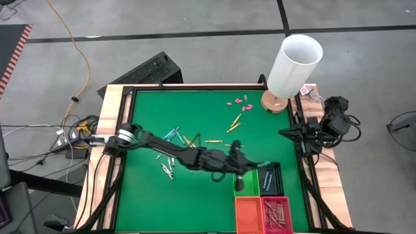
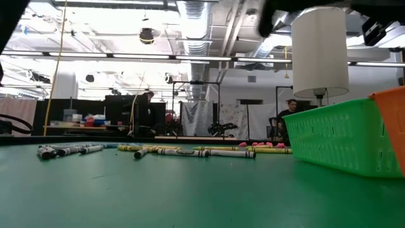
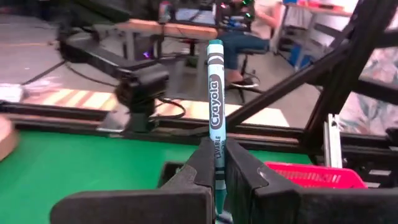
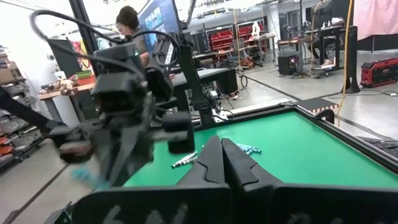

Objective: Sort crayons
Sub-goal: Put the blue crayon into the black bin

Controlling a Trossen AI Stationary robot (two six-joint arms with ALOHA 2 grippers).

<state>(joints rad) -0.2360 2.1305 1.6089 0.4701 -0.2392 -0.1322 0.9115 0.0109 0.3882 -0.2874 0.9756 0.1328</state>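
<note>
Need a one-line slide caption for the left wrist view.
Left gripper shut on an upright teal Crayola crayon, red basket beyond.

Left claw [image 3: 216, 163] clamped, outstretched; right claw [image 4: 222, 155] closed, parked.

Green tabletop [image 1: 149, 195] with wood border. White cylinder lamp [image 1: 296, 65] on round wooden base at far right corner. Small pink pieces [image 1: 239, 101] scattered far side, near lamp. Green basket [image 2: 335, 140], black basket [image 1: 270, 177], orange basket [image 1: 248, 214], red basket [image 1: 277, 213] clustered near right.
</note>
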